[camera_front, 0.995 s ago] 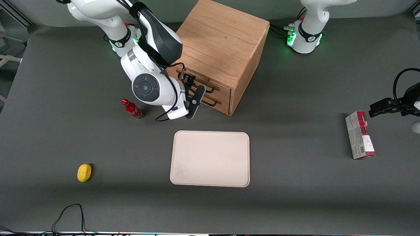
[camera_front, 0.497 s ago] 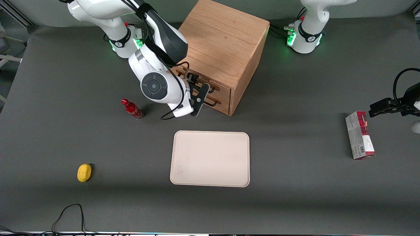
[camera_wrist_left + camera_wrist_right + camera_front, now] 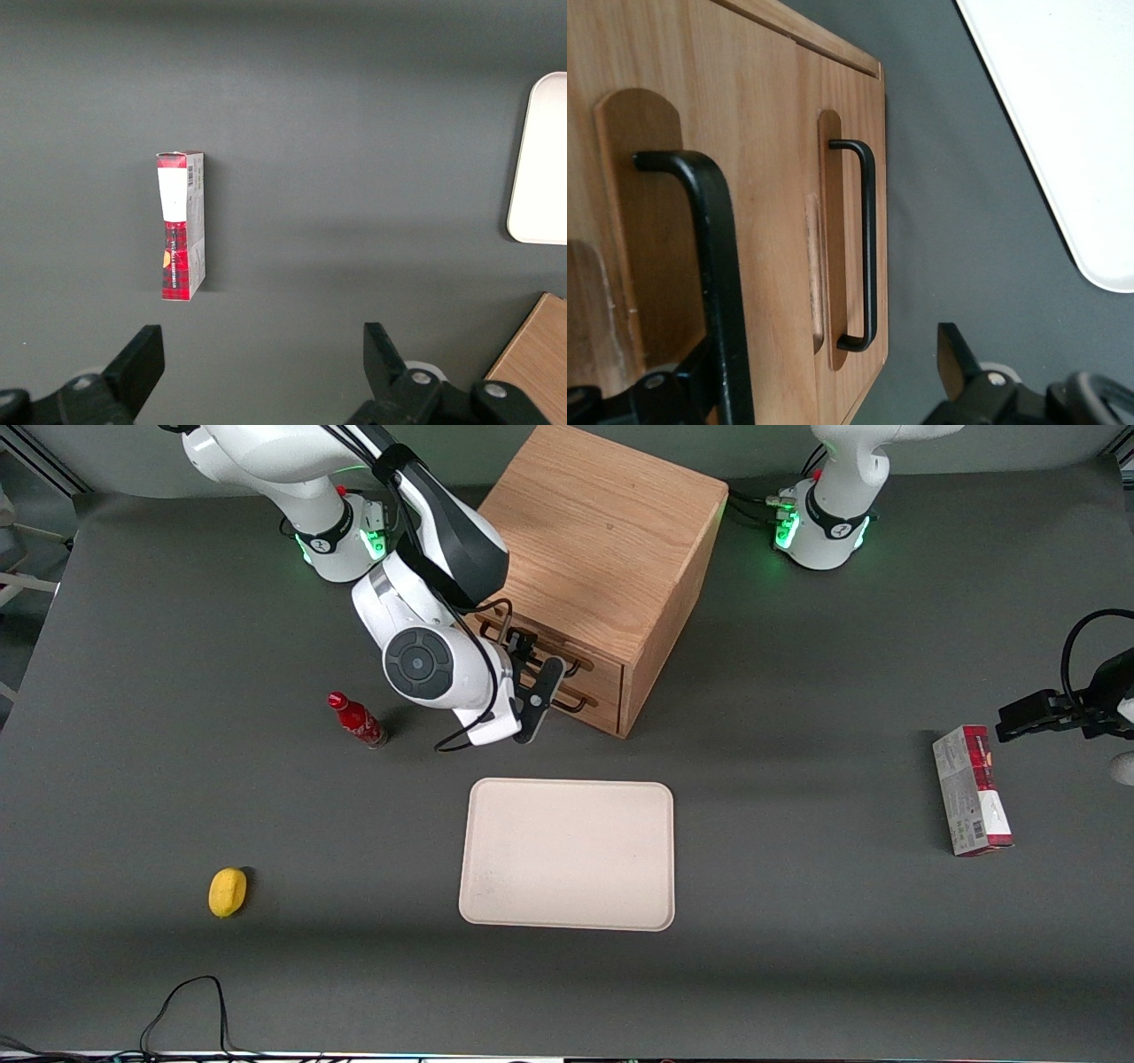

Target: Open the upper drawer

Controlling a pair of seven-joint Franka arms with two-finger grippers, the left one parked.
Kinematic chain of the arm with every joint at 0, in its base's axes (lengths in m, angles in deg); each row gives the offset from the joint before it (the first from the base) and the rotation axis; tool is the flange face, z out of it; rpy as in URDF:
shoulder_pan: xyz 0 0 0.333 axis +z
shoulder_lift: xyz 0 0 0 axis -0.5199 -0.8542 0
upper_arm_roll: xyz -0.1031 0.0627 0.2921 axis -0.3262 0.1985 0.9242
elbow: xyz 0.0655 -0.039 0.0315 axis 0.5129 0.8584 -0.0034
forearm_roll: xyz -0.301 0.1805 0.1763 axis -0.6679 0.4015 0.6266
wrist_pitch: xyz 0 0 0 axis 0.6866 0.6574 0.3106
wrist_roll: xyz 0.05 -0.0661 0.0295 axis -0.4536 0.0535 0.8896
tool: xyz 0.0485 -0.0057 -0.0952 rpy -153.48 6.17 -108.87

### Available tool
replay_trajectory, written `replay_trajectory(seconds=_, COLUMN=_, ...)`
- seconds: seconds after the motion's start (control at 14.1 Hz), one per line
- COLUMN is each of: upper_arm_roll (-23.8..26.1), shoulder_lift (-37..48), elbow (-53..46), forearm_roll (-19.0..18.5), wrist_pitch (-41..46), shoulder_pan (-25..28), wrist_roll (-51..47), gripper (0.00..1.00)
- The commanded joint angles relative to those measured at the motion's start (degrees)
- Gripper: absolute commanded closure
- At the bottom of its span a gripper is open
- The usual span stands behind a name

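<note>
Standing near the table's edge farthest from the front camera: a cube-shaped wooden cabinet [image 3: 602, 558], drawer fronts turned toward the working arm's end. Upper drawer [image 3: 567, 652] shut, flush above its twin. Gripper [image 3: 824, 390] spread wide right at the drawer front, one finger beside the upper handle [image 3: 713, 266], nothing clamped yet. Probably light and stiff on its runners; best gripped mid-bar on that rigid, possibly slick black wire handle.

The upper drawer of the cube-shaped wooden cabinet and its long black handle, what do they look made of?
The upper drawer looks like light oak, matte, with visible grain; solid or veneer is unclear. Its long black handle looks like bent metal rod with a satin black coat. The right gripper sits in front of the drawers, fingers open, one on either side of that handle.
</note>
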Motion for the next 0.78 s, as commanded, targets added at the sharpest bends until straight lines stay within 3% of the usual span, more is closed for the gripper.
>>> replay_trajectory(seconds=0.0, upper_arm_roll=-1.0, shoulder_lift=1.7, elbow=2.2, forearm_roll=0.8, wrist_pitch=-2.2, shoulder_pan=0.3, wrist_roll=0.9, gripper=0.00)
replay_trajectory(seconds=0.71, upper_arm_roll=-3.1, shoulder_lift=0.6, elbow=1.6, forearm_roll=0.5, wrist_pitch=-5.0, shoulder_pan=-0.5, wrist_roll=1.5, gripper=0.00)
